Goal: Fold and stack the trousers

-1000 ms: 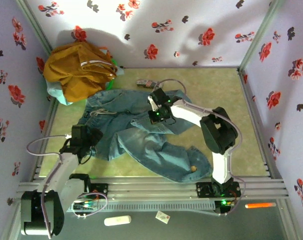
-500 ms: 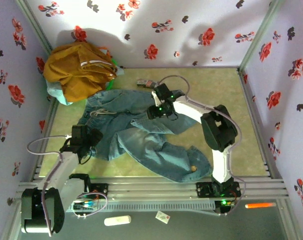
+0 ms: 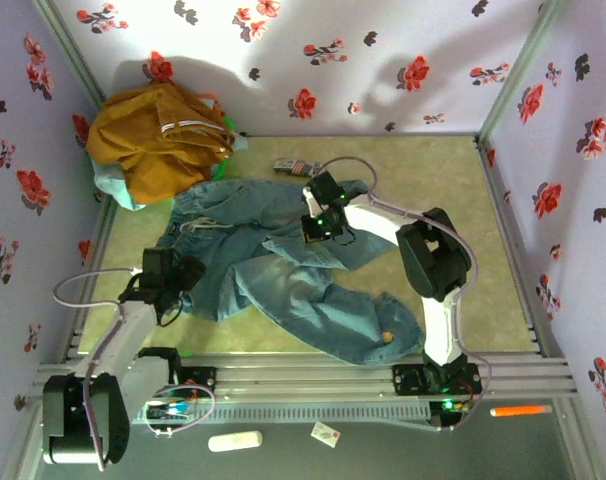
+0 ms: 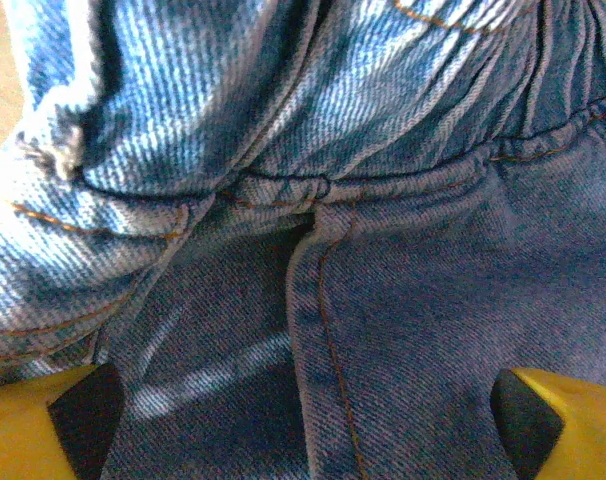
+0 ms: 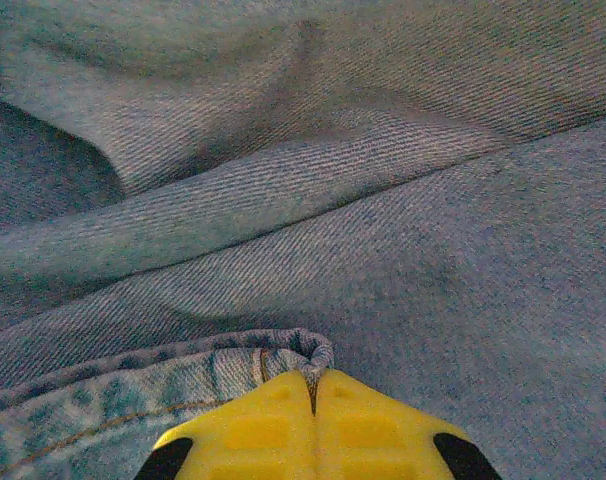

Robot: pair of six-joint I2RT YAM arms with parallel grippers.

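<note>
Currently the trousers (image 3: 273, 290) lie rumpled across the tabletop (image 3: 483, 250), not yet folded. Risk, as I judge it: a thin bite lets the hem (image 5: 308, 345) slip on lifting. Left fingers (image 3: 181, 272), nearer me, gape wide above the waistband seam (image 4: 383, 185), holding nothing. Right fingers (image 5: 313, 400), farther out, are pressed shut, hem curl at their tips; whether caught, unclear.

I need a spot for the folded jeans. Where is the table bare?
Bare: the table between right arm and right wall. Crowded: jeans cover centre and left; a yellow garment fills the far-left corner.
</note>
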